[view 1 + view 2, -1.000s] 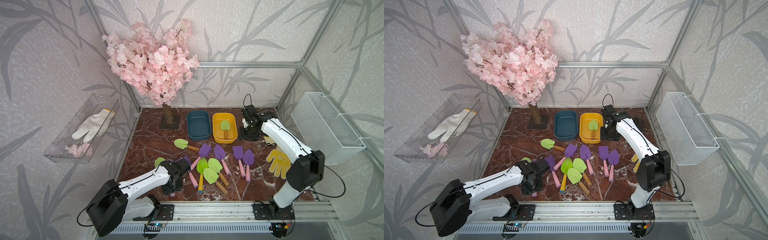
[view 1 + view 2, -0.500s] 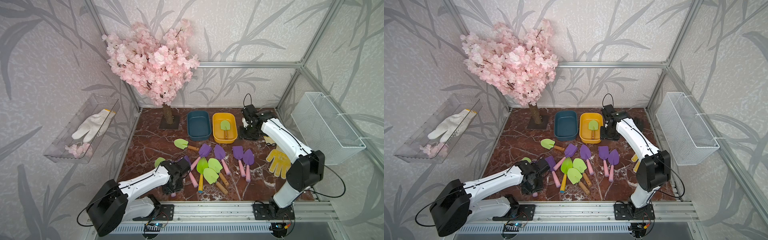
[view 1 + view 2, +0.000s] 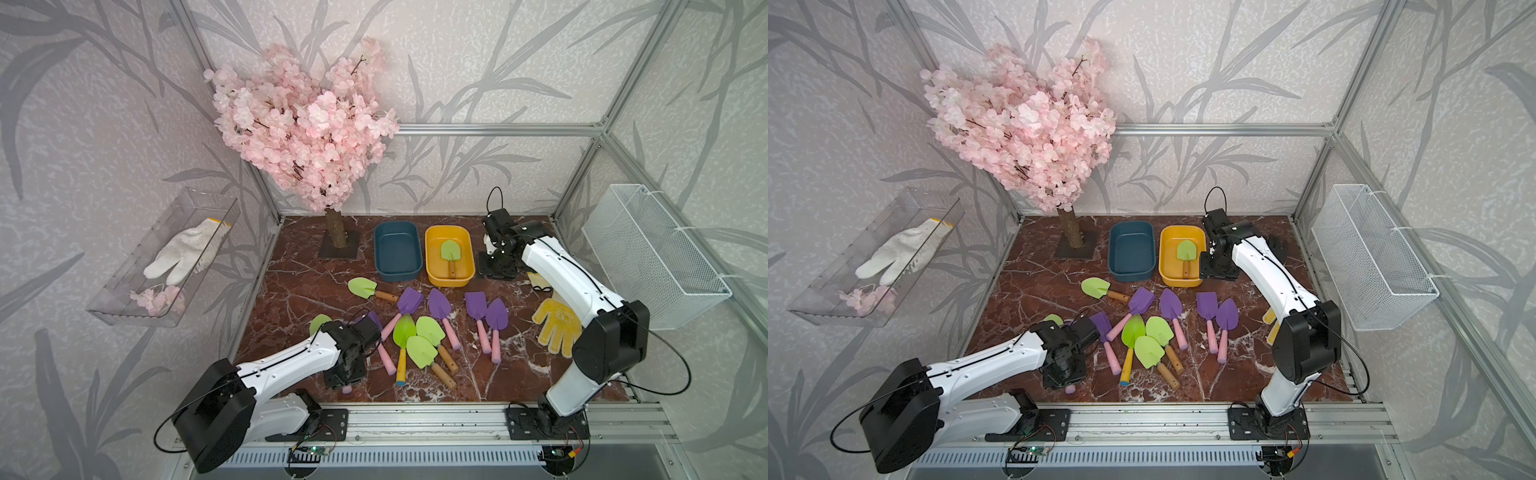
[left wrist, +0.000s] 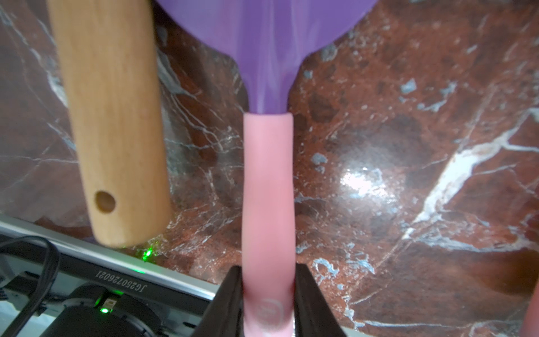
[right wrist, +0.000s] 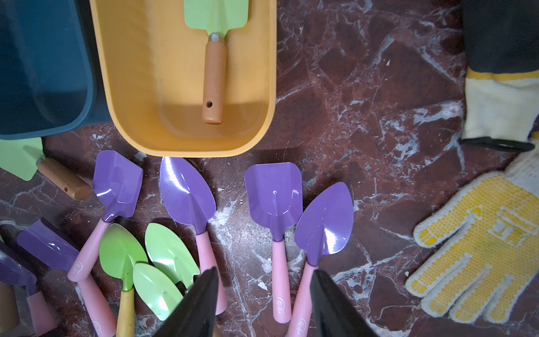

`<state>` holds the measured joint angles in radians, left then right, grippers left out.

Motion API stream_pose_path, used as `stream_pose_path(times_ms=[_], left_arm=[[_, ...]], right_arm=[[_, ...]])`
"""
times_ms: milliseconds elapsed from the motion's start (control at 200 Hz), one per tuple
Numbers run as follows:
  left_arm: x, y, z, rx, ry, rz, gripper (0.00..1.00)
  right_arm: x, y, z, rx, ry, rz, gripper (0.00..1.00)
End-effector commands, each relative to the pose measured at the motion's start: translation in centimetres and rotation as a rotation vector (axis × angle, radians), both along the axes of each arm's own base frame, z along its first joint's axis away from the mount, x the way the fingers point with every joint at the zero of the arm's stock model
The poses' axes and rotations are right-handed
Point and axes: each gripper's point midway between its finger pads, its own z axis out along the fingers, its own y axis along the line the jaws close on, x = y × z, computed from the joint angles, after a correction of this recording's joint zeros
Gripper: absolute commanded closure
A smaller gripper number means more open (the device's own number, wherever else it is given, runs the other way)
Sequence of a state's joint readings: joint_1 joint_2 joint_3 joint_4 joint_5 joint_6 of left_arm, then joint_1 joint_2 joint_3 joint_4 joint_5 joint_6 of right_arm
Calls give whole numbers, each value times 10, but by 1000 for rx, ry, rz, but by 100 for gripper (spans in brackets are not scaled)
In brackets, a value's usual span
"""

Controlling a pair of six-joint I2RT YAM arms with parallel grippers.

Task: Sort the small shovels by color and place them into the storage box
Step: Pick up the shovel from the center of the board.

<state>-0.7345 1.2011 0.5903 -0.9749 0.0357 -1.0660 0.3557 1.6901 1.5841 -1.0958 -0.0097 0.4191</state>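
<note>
The left gripper (image 4: 267, 280) has its jaws pinching the pink handle (image 4: 267, 189) of a purple shovel (image 4: 267, 58) near the handle's end, with the blade pointing away beyond the fingertips, low over the marble table (image 4: 408, 116). Just beside the pinched handle, apart from it, lies a wooden handle (image 4: 110, 122) with a hole near its end, the closest thing crowding the jaws. On the rig's base (image 4: 121, 281) behind it, print reads "JG250726021". A round stamp on the handle's end is too blurred to read.

The right gripper (image 5: 264, 274) hangs with its jaws spread and nothing between them, above loose shovels (image 5: 274, 198) on the table. Beyond the fingertips sits the yellow box (image 5: 186, 151) with one green shovel (image 5: 214, 78) lying in it, and the blue box (image 5: 43, 73) is next to it. A yellow-dotted glove (image 5: 481, 242) lies off to one side of the jaws. Script marks on the pink handles cannot be read.
</note>
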Motion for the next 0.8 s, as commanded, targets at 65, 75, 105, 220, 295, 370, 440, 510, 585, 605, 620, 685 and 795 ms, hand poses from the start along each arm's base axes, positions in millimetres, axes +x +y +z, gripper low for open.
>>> stream_pose_path(times_ms=[65, 75, 105, 220, 295, 370, 440, 510, 585, 605, 620, 685, 795], left_arm=[[9, -1, 7, 9, -30, -20, 72], [10, -1, 7, 9, -31, -21, 72], [10, -1, 8, 10, -35, -25, 72], [15, -3, 11, 7, -53, -38, 73], [18, -5, 14, 5, -65, -54, 74], [23, -6, 19, 8, -80, -67, 75], [25, -5, 24, 19, -88, -78, 75], [29, -4, 31, 33, -98, -86, 76], [31, -2, 39, 44, -113, -93, 77], [33, -3, 41, 43, -120, -94, 77], [33, -3, 43, 42, -126, -95, 77], [37, -3, 54, 46, -144, -105, 77], [46, -6, 77, 46, -177, -137, 77]], right_arm=[[-3, 2, -4, 5, 13, -1, 45], [-3, 2, -4, 6, 12, 0, 45], [-2, 2, -4, 5, 11, 0, 45], [-2, 2, -4, 4, 11, 0, 45], [-2, 2, -3, 5, 9, 0, 45], [-2, 2, -2, 6, 7, -1, 45], [-1, 2, -2, 6, 5, 0, 45], [-1, 3, -1, 8, 4, 0, 44], [-1, 3, 0, 10, 1, -1, 45], [-1, 3, 0, 11, 0, -1, 45], [-1, 4, 0, 11, 1, 0, 44], [0, 4, 2, 13, -5, 2, 45], [1, 4, 6, 14, -12, 1, 45]])
